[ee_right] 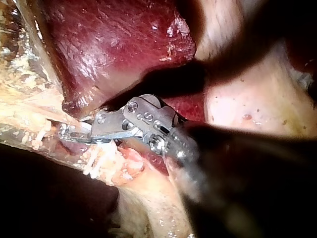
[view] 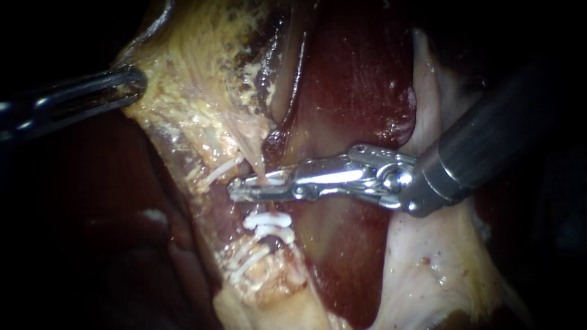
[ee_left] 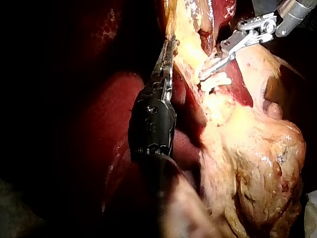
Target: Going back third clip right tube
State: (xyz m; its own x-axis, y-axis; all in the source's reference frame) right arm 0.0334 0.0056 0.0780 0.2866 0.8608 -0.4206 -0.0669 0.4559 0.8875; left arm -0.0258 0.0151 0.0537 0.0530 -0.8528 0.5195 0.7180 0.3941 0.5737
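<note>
my right instrument (view: 235, 190) comes in from the right edge of the endoscope view and reaches to the middle of the frame, its shaft lying over pale tissue (view: 428, 263). its jaws stand a little apart, with a narrow gap showing along their length. the thin pinkish tube (view: 261, 162) drops from the upper middle into that gap, and a small white clip (view: 275, 181) sits on it between the jaws. just below them two more white clips (view: 267, 223) lie side by side on the same strand, and another pale one (view: 223, 168) sits just up and left of the jaw tips.

my left instrument (view: 133, 82) enters from the left edge, in the upper left of the frame. its jaws are closed on the edge of the yellow tissue (view: 183, 73), which stretches from there down towards the clips. in the left wrist view these jaws lie flat along that same edge.

the dark red liver (view: 361, 79) fills the upper middle, behind the tube.
</note>
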